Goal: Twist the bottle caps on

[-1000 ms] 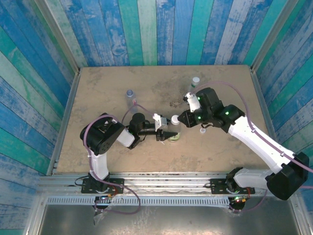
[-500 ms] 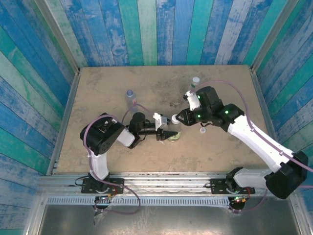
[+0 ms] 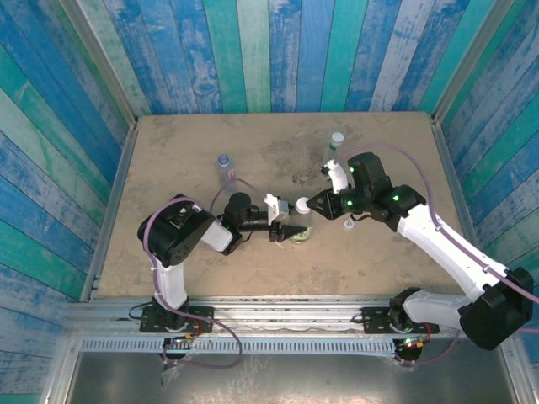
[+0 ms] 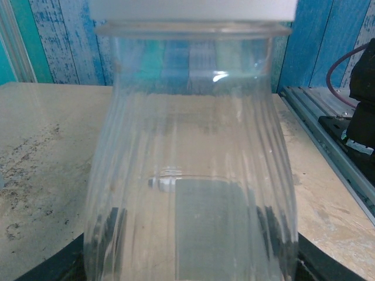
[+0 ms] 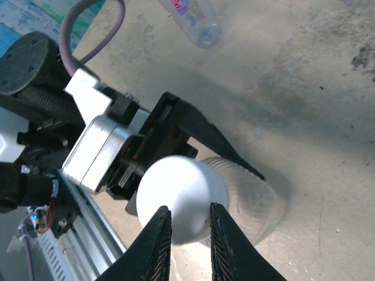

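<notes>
A clear ribbed bottle [image 3: 301, 233] stands upright near the middle of the desk [image 3: 185, 135], and everything else is placed from it. The left hand [image 3: 292, 230] reaches it from the left and grasps its lower body. In the left wrist view its dark fingers [image 4: 53, 266] press both sides of the ribbed wall. A white cap [image 5: 181, 199] sits on the bottle's neck. The right hand [image 5: 190, 211] comes from the bottle's right and is clenched narrow, its fingertips [image 5: 161, 225] lying against the near rim of the cap. The cap is wider than the slit between them, and I cannot tell whether they pinch it. From above the bottle looks greenish at the base, and the left wrist view shows a pale rectangle through the plastic. No lettering can be read on it. Behind and left of it stands an uncapped bottle [image 3: 224, 164] with a bluish-purple label. The right wrist view catches pink-purple print there, too blurred to read. Behind and right stands a capped bottle [image 3: 335, 143]. A small loose cap [image 3: 349, 224] lies on the desk to its right, nearer the front edge than the right hand.
</notes>
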`<action>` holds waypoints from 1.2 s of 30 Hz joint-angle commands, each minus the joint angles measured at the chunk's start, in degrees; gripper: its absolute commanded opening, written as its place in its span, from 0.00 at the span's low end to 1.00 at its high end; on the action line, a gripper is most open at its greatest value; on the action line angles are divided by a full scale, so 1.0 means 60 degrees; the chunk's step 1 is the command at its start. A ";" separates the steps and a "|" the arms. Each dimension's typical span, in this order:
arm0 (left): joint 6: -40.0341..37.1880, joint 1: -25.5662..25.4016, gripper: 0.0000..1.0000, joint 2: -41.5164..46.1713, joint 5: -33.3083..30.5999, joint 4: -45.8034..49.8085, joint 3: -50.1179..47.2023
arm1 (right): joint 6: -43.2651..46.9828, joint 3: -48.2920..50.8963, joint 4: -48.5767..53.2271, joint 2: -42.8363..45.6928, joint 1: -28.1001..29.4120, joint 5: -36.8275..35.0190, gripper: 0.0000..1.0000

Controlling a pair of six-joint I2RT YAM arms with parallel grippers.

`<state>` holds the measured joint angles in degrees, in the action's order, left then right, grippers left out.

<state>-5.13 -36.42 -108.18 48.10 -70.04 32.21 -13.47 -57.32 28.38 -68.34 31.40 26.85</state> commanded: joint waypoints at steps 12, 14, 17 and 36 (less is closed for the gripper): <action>0.0340 -0.0005 0.54 0.1079 -0.0537 0.1741 -0.0089 | 0.2504 0.0544 -0.0178 0.2079 0.0145 -0.0293 0.66; 0.0356 -0.0048 0.55 0.1403 -0.0775 0.1920 -0.0180 | 0.3166 0.0527 -0.0207 0.2214 0.0155 -0.0494 0.75; -0.0094 -0.0193 0.56 0.2036 -0.1160 0.2797 -0.0198 | 0.4582 0.0258 0.0276 0.2112 0.0152 -0.0374 0.80; -0.3119 -0.0579 0.57 0.4106 -0.0959 0.6533 -0.0132 | 1.0187 -0.2458 0.4681 -0.0100 0.1885 -0.1831 0.69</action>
<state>-20.49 -39.48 -87.68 40.91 -34.70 31.07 43.11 -69.65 52.66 -67.55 42.68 17.63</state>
